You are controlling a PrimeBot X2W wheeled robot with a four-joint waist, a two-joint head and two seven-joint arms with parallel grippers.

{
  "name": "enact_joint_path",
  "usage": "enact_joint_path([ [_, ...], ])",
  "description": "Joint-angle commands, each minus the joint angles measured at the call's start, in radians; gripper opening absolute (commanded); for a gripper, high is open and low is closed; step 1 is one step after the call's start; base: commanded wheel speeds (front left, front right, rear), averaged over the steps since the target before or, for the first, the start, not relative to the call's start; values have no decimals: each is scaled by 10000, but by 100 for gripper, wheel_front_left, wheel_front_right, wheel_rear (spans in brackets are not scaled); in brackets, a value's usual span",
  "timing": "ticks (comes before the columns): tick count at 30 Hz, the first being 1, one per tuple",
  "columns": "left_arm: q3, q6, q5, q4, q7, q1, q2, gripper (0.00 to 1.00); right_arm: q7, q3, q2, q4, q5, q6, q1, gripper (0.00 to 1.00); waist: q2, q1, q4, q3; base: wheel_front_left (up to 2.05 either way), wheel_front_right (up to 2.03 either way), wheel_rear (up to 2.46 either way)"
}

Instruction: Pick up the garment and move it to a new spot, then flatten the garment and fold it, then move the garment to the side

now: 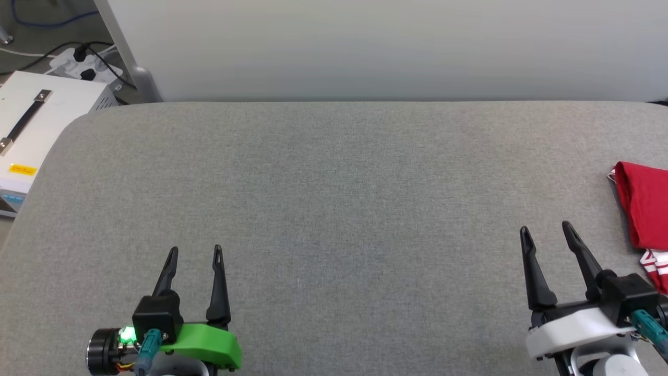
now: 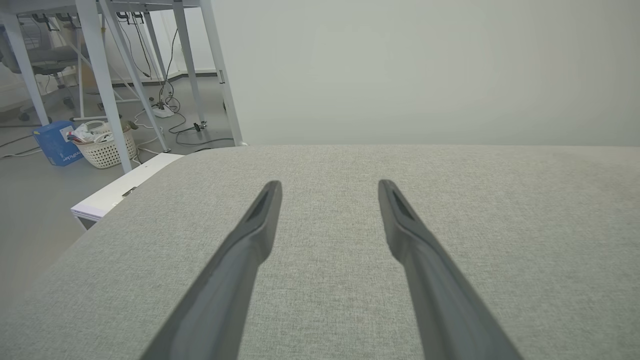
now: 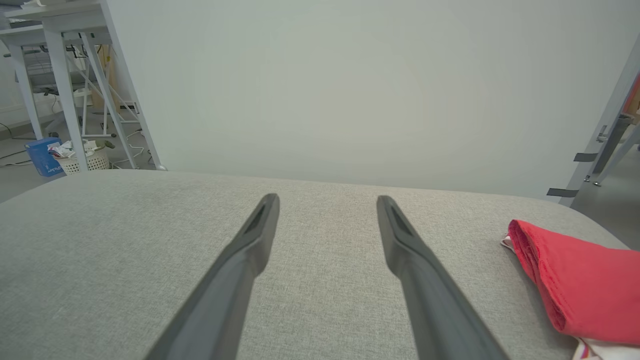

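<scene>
A: Left claw (image 1: 195,248) and right claw (image 1: 546,227)?
B: Both spread wide, holding nothing, above the grey tabletop (image 1: 334,183).
A: And the red jersey T-shirt (image 1: 644,209)?
B: Folded, it seems, at the tabletop's right edge, near the right claw, partly cut off.

Grey padded table (image 1: 334,209) bears folded red garment (image 1: 644,209) at right edge.
</scene>
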Motion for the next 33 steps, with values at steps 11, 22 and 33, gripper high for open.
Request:
enact_joint_path([
  [11, 141, -292, -189, 266, -59, 370, -47, 100, -20, -140, 237, -482, -127, -9, 1006, 100, 0, 1, -101, -365, 0, 0, 0],
  [22, 131, -266, -99, 239, 122, 197, -29, 0, 110, -116, 240, -421, -143, 0, 887, 0, 0, 1, -111, -385, 0, 0, 0],
  [33, 181, -284, 0, 120, 343, 167, -67, 0, 337, -110, 258, -431, -236, -1, 808, 0, 0, 1, -110, -396, 0, 0, 0],
])
